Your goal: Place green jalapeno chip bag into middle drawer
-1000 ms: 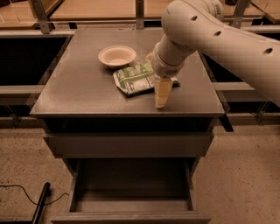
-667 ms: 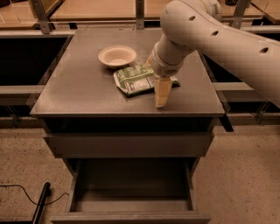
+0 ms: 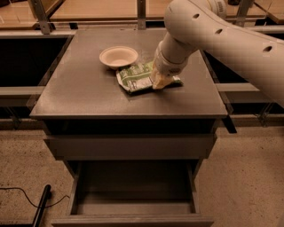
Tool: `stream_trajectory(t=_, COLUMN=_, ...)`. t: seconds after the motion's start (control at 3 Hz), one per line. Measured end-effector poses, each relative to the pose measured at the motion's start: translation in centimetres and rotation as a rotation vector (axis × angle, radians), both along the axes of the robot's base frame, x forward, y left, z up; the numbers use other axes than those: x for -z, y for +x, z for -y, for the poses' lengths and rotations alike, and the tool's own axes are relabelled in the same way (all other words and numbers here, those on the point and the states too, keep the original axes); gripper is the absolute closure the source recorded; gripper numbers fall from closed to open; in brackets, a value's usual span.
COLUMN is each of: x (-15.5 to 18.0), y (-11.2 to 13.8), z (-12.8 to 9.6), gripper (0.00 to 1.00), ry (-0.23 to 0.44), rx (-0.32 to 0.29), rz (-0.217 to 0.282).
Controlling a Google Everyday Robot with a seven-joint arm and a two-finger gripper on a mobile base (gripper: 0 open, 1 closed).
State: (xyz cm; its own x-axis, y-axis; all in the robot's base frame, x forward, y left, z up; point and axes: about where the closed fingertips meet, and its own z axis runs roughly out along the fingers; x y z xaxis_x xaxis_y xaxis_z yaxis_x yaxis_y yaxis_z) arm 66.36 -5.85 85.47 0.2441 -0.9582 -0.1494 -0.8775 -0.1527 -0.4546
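The green jalapeno chip bag (image 3: 134, 78) lies flat on the grey cabinet top (image 3: 80, 91), just in front of and to the right of a cream bowl (image 3: 118, 56). My gripper (image 3: 161, 81) comes down from the white arm (image 3: 213, 35) and sits on the bag's right end, low against the surface. The middle drawer (image 3: 73, 197) is pulled open below the cabinet, and its inside shows nothing in it. The shut grey drawer front (image 3: 133, 146) is just above it.
Dark open bays flank the cabinet on the left (image 3: 26, 62) and right. Wooden shelving runs along the back (image 3: 88, 9). A black cable (image 3: 22, 195) and a black bar (image 3: 42, 206) lie on the speckled floor at lower left.
My gripper has partly closed at the right end of the chip bag. The bag, bowl and drawer have not moved.
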Motion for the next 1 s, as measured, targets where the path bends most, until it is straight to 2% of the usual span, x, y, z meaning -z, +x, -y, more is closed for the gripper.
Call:
stream_trajectory(t=0.33, x=0.37, y=0.32, z=0.18, gripper=0.63, ry=-0.01, rx=0.002, rz=-0.009)
stream_trajectory(t=0.67, x=0.51, y=0.25, z=0.23, gripper=0.73, ry=-0.01, rx=0.003, rz=-0.014)
stream_trajectory(t=1.0, x=0.62, y=-0.04, z=0.27, gripper=0.91, ry=-0.01, rx=0.0, rz=-0.017)
